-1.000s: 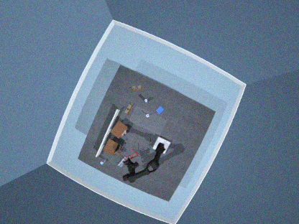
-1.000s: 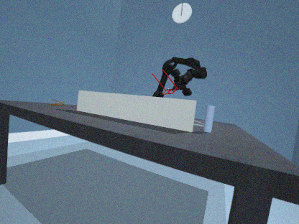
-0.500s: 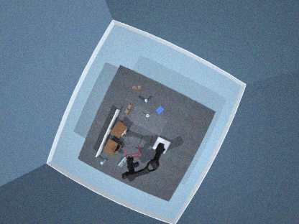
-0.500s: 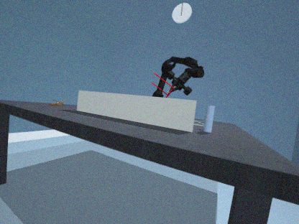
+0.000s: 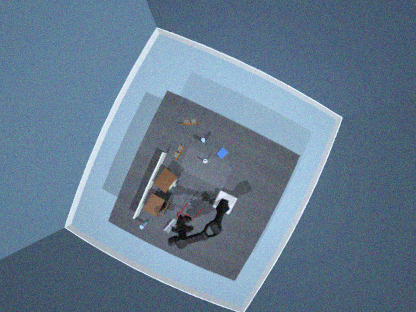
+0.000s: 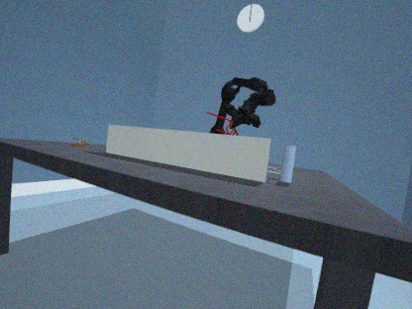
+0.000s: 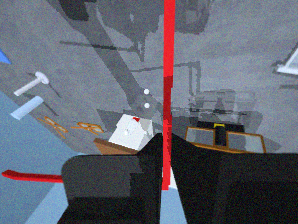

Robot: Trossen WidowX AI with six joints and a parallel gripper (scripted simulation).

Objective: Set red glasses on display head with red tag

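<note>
The red glasses are in the air in my gripper, which is shut on them. In the wrist view one long red bar runs up past the fingertips and another red piece shows at the lower left. The white display head with the red tag stands beyond the fingers, its face bare; its brown top shows from above. The other head, dark with a yellow mark, wears glasses with an orange-brown frame; its brown top is nearer my gripper.
A long pale panel stands behind the heads. Two orange glasses, pale posts and a blue square lie farther off. A pale cylinder stands at the panel's end.
</note>
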